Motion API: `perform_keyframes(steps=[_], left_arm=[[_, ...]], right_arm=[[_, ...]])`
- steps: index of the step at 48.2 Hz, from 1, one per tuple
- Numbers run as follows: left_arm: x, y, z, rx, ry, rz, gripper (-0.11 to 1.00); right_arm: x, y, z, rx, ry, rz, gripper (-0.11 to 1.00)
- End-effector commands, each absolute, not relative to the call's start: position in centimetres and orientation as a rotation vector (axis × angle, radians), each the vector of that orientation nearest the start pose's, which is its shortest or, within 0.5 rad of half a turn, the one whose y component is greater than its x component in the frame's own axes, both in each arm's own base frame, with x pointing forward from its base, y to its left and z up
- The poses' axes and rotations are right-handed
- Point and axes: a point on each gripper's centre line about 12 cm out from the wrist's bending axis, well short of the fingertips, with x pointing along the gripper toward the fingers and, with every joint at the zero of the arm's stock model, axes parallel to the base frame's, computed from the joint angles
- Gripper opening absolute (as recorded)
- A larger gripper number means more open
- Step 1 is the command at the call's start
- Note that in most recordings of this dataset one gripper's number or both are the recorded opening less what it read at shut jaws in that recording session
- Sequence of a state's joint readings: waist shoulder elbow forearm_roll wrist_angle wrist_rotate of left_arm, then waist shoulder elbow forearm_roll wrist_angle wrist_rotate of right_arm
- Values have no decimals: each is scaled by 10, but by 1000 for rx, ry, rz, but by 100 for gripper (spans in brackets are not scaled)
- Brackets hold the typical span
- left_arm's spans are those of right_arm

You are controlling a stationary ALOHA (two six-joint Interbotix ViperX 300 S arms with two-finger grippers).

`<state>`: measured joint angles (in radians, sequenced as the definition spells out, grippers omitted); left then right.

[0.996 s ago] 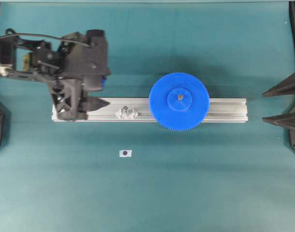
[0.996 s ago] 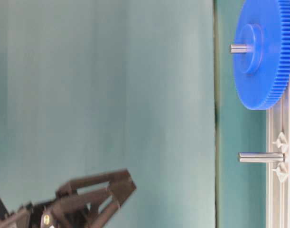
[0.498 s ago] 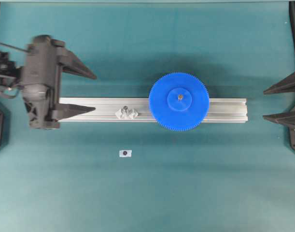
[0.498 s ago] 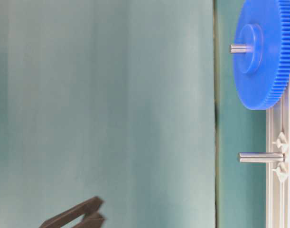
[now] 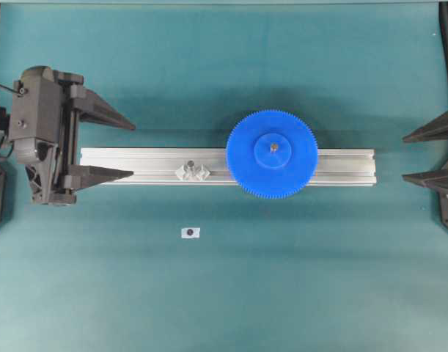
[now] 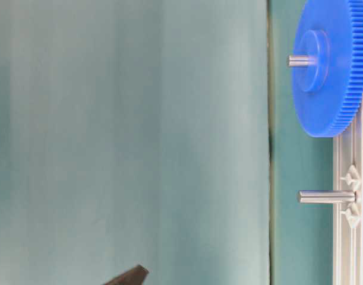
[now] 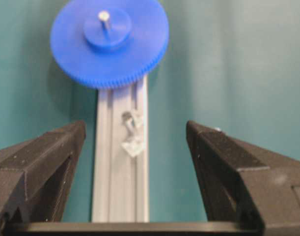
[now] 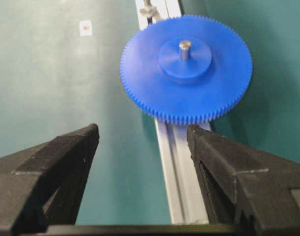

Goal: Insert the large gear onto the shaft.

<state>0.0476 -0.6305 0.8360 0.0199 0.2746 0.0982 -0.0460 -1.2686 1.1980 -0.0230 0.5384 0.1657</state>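
Large gear [image 5: 272,154] seated flat on the shaft [image 5: 273,147] toward the rail's [image 5: 341,167] right end, between left gripper [image 5: 115,144] and right gripper [image 5: 421,155], both spread and empty.

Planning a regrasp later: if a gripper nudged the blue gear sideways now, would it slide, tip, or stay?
The large gear probably stays: the shaft pokes through its hub, so it would likely spin, not slide. It looks like stiff plastic, probably light. Its flat seat on the rail makes tipping unlikely.
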Motion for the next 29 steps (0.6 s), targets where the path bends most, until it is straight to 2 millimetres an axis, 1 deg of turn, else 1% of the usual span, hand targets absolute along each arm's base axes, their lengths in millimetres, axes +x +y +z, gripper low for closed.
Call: perform_keyframes(steps=[1, 6, 16, 19, 23, 29], left_arm=[[266, 12, 295, 115, 446, 20, 80], [259, 11, 287, 125, 436, 15, 80], [245, 9, 280, 126, 413, 12, 80], [241, 9, 277, 128, 413, 11, 80], [237, 9, 278, 127, 398, 12, 80], [230, 8, 278, 129, 384, 12, 80]], right_arm=[[137, -8, 242, 179, 460, -98, 79], [136, -8, 238, 186, 469, -102, 79], [136, -8, 238, 186, 470, -102, 79], [136, -8, 235, 186, 478, -101, 79], [135, -8, 230, 187, 481, -102, 79], [134, -8, 229, 188, 466, -102, 79]])
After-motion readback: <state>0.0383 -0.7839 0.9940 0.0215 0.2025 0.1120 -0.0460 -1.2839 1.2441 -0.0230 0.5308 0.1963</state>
